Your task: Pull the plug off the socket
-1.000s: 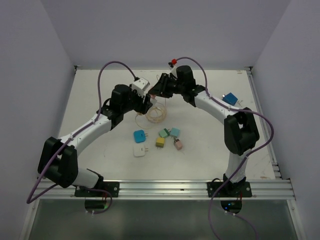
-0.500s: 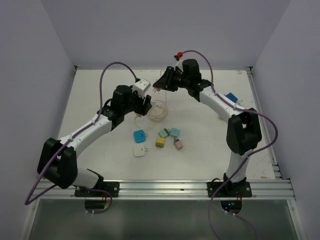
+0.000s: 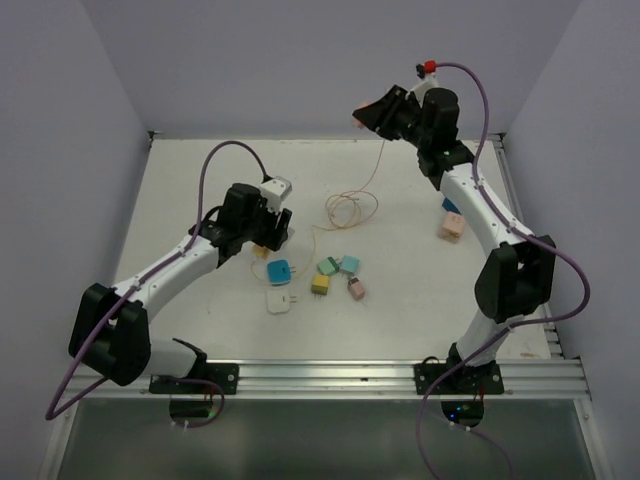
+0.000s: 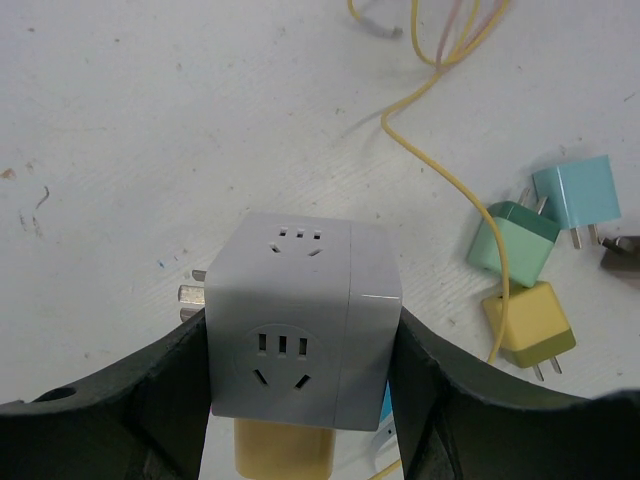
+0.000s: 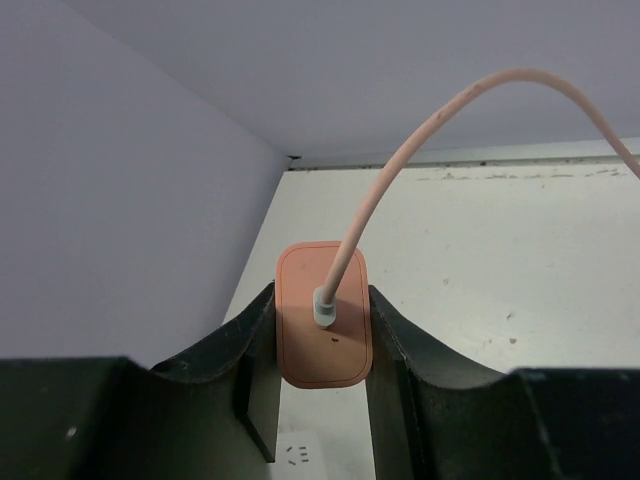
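- Left hand (image 4: pixel 302 350) clamped on grey socket cube (image 4: pixel 300 300), low over tabletop (image 4: pixel 120 120), left of centre.
- Right hand (image 5: pixel 320 335) clamped on pink plug (image 5: pixel 300 345), held high near back wall, well apart from socket cube.
- Pink cable (image 5: pixel 400 170) hangs from plug to loose coil (image 3: pixel 350 208) on tabletop.
- Loose coloured plugs (image 4: pixel 512 245) lie near socket cube.
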